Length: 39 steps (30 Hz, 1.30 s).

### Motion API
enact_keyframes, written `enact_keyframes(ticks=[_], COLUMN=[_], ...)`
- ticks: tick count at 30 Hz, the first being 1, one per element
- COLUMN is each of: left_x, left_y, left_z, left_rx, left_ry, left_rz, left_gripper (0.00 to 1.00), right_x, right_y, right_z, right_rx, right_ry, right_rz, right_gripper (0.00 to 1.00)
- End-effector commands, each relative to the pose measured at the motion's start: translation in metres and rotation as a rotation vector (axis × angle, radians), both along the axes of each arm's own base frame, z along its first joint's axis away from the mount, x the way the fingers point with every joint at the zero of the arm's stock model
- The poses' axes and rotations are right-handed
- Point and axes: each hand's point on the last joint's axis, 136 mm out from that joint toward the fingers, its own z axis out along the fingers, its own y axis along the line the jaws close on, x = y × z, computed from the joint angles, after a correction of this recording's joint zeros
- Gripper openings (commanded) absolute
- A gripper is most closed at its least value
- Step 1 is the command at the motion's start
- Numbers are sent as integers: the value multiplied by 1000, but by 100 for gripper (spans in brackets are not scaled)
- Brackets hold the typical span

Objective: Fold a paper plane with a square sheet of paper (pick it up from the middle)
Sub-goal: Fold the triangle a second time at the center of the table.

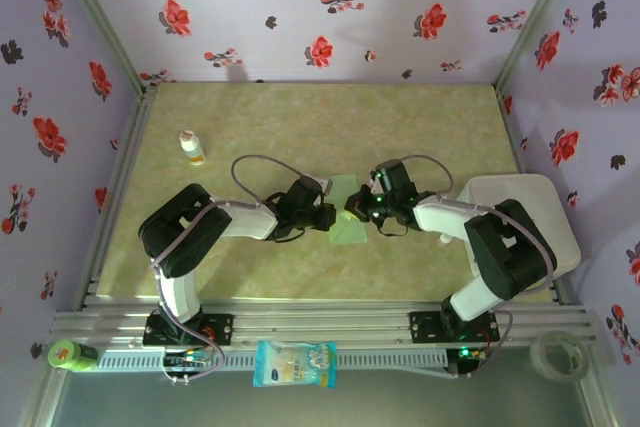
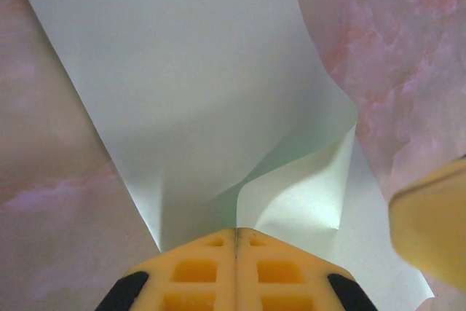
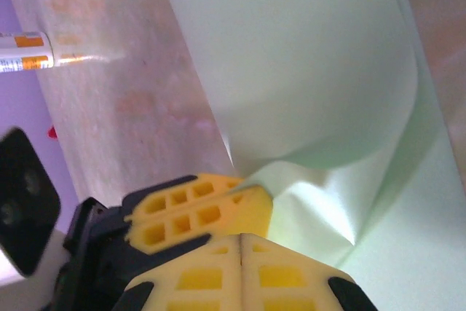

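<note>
Square sheet of paper [image 1: 347, 234]: pale mint-green, plain, unmarked. It lies mid-table [image 1: 300, 117], between the two grippers, and is not flat.

Left wrist view: one edge lifts and curls over in a soft roll, with a small flap standing just beside the fingertips. Left gripper [image 2: 235, 232]: fingers pressed together, pinching the sheet where the curl begins.

Right wrist view: the same roll seen from the other side. Right gripper [image 3: 240, 238]: fingers pressed together, tips at the curled edge and near the left gripper's fingers. Cannot tell whether paper is caught between them.

Top view adds the surroundings: white bottle [image 1: 191, 148] far left, white tray [image 1: 520, 207] right, packet [image 1: 295, 363] on the near rail.
</note>
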Motion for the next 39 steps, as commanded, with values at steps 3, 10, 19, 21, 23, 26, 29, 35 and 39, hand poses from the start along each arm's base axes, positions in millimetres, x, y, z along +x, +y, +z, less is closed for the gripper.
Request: enact_keyframes(ticks=[3,10,19,21,23,26,29,35,39], left_x=[-14,-15,-8,-9,-10,-9,-9,-13,-12], left_y=[27,29,33,33,35,35,36,37,36], left_z=[-39,-45,-38,-38,-39,-39,-42,-43,-42], left_rx=[129,118,151,171,171,171,188,211,218], left_ry=[88,105,82,86,89,102,112,118,116], left_rz=[14,32,33,18,25,27,22,-14,-25], left_gripper=[1,1,1,1,1,1,1,1,1], right_x=[4,-4,22,27,29,25,13,7,22], right_y=[-10,-22,-22,-22,-18,-19,-33,-38,-30], right_z=[-27,-58,6,2,-4,-21,-47,-59,-27], right_rx=[-45,-71,-49,-17,4,-9,-85,-92,-19], right_ry=[44,121,-3,17,31,69,112,136,51], right_rz=[-24,-73,-34,-52,-53,-52,-65,-96,-114], right_gripper=[0,0,0,0,0,0,0,0,1])
